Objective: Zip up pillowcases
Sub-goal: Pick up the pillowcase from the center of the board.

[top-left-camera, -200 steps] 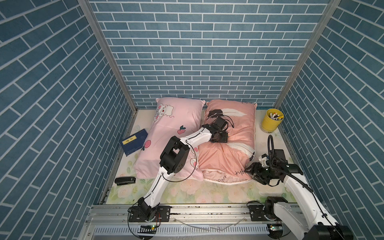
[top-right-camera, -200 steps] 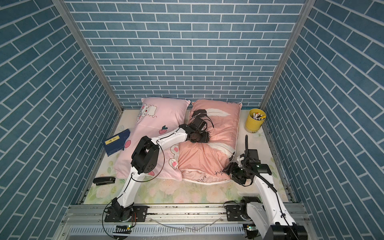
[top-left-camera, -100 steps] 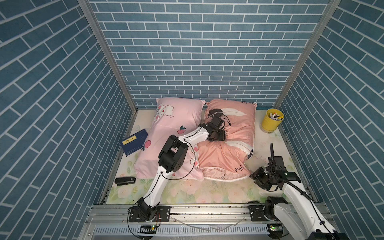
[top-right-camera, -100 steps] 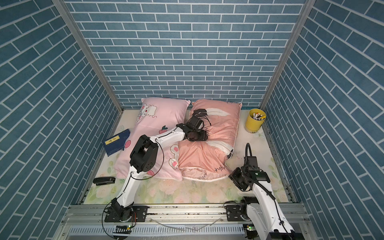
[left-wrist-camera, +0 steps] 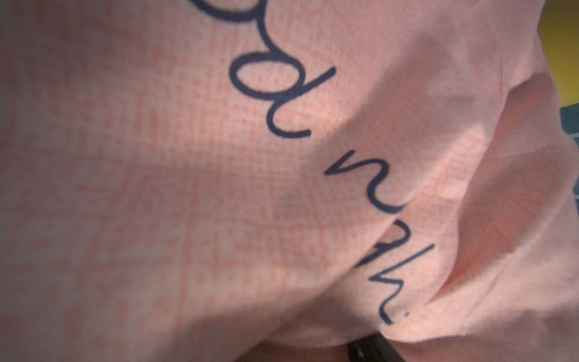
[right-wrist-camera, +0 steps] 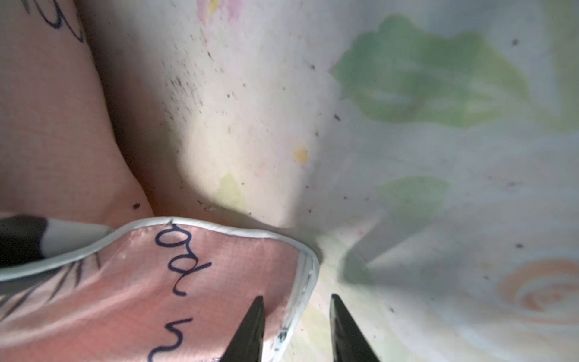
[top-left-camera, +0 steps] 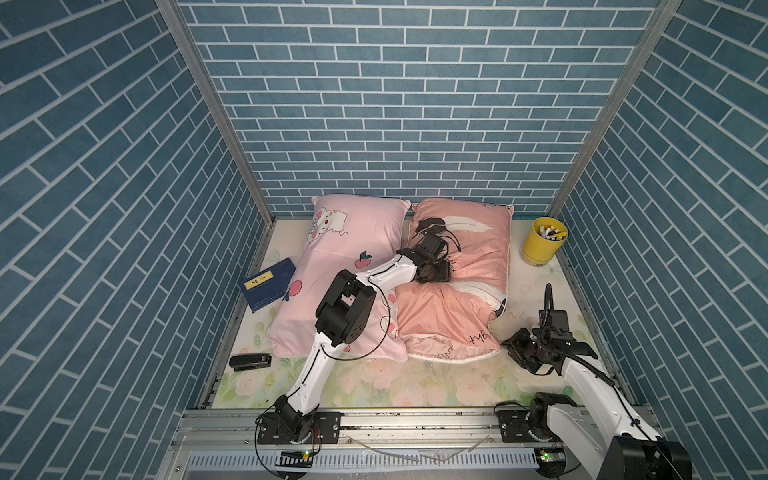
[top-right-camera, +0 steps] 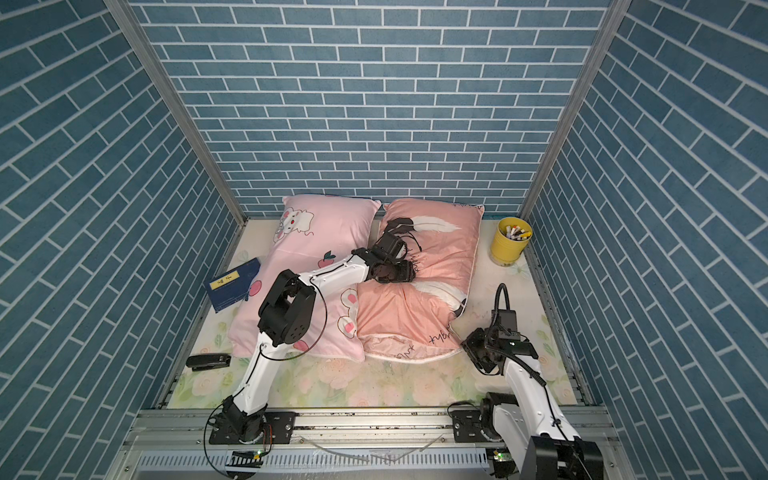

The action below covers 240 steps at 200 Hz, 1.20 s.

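Evidently starting on the salmon pillowcase [top-left-camera: 457, 307], its near edge gaping.
Pressing its middle, the left hand [top-left-camera: 432, 272] hides its grip; the right hand [right-wrist-camera: 296, 297], fingers [right-wrist-camera: 250, 329] parted, straddles the corner piping [right-wrist-camera: 308, 266]. Next: find and pinch the unseen zipper pull.

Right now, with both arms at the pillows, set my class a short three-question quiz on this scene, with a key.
1. True or false: the left arm reaches onto the salmon pillow.
2. What stands in the far right corner? A) a bottle B) a yellow cup of pens C) a lamp
3. In the right wrist view, what lies between the right jaws?

Key: 1 true. 2 B. 3 the salmon pillow's piped edge; the jaws stand apart around it.
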Each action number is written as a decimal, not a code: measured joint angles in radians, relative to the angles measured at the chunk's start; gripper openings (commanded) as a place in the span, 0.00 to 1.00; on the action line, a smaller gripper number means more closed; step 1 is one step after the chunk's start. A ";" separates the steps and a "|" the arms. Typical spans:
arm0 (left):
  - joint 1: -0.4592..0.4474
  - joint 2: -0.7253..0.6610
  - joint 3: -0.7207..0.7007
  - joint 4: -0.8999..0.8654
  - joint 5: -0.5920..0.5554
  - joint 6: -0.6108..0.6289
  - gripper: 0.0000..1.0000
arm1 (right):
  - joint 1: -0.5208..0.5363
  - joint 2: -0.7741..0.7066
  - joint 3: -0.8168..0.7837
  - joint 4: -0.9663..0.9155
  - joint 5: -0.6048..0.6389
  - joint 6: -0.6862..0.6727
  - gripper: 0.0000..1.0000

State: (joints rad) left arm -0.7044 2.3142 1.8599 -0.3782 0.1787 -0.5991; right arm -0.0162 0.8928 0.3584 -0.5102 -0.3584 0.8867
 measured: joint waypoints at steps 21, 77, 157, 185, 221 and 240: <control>0.000 -0.002 -0.003 0.003 0.000 -0.003 0.64 | 0.000 0.009 -0.030 0.035 -0.010 0.009 0.36; 0.000 -0.005 -0.010 0.011 -0.001 -0.010 0.64 | -0.002 0.037 -0.042 0.103 -0.030 0.027 0.26; 0.001 -0.028 -0.048 0.052 0.000 -0.029 0.69 | -0.002 -0.009 -0.047 0.066 -0.026 0.021 0.00; 0.001 -0.035 -0.049 0.055 0.000 -0.043 0.74 | -0.002 -0.069 -0.043 0.009 -0.031 0.021 0.00; 0.001 -0.069 -0.062 0.060 -0.008 -0.053 0.85 | 0.003 -0.152 -0.001 -0.120 -0.034 -0.005 0.00; 0.001 -0.099 -0.075 0.059 -0.024 -0.041 0.91 | 0.009 -0.176 0.047 -0.187 -0.034 -0.021 0.00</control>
State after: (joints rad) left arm -0.7036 2.2150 1.7847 -0.3195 0.1543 -0.6403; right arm -0.0071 0.7170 0.4057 -0.6971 -0.3923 0.8654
